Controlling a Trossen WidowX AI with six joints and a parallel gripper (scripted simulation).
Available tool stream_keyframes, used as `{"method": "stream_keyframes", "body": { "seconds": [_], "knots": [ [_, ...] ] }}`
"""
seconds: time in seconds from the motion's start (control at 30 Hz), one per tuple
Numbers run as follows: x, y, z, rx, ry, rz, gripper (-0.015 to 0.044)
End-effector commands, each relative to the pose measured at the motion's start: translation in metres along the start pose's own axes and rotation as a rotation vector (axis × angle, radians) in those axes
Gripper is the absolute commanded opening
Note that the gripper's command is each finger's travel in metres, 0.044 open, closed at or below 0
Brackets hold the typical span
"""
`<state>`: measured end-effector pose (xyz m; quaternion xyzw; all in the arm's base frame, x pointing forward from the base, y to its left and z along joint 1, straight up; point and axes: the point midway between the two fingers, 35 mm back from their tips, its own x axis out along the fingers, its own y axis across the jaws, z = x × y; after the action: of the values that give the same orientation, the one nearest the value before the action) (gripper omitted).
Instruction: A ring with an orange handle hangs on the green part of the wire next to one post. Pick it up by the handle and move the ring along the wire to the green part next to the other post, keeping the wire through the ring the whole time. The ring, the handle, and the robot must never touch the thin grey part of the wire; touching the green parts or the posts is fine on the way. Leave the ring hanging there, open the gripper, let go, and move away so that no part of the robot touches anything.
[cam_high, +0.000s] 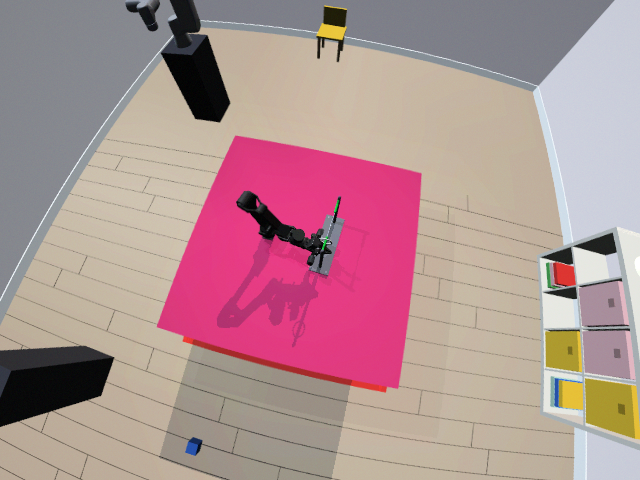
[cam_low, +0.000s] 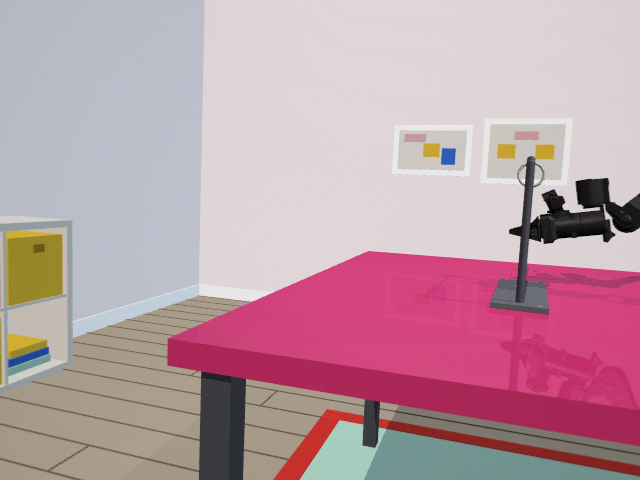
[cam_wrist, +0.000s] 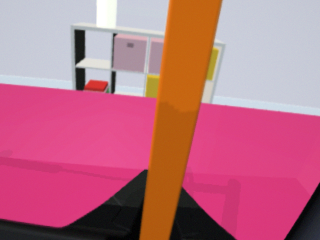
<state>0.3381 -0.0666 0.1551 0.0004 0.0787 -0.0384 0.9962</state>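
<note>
At the near green part of the wire, low in the top view, the ring (cam_high: 326, 241) (cam_low: 519, 177) sits around the line of the wire (cam_high: 331, 225); the gripper (cam_high: 324, 250) (cam_low: 511, 230) (cam_wrist: 155, 178) is closed on the orange handle (cam_wrist: 180, 100) — the grasp looks made, the carry seems the step in hand; next calls for a slow slide toward the far post (cam_high: 339, 198), ring centred — any sag or tilt could touch grey.

The tabletop (cam_high: 372, 310) (cam_low: 330, 330) (cam_wrist: 65, 125) looks smooth and glossy, the handle (cam_wrist: 177, 115) smooth plastic, and the floor (cam_high: 392, 108) (cam_low: 118, 392) planked wood.
</note>
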Motion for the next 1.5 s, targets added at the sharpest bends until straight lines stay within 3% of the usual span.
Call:
{"method": "stream_keyframes", "body": {
  "seconds": [0.0,1.1,1.47],
  "knots": [
    [0.0,0.0,0.001,-0.002,-0.002,0.003,-0.015],
    [0.0,0.024,0.001,0.001,0.003,0.007,-0.015],
    [-0.011,0.034,0.0,-0.003,0.09,0.011,-0.015]
  ]
}}
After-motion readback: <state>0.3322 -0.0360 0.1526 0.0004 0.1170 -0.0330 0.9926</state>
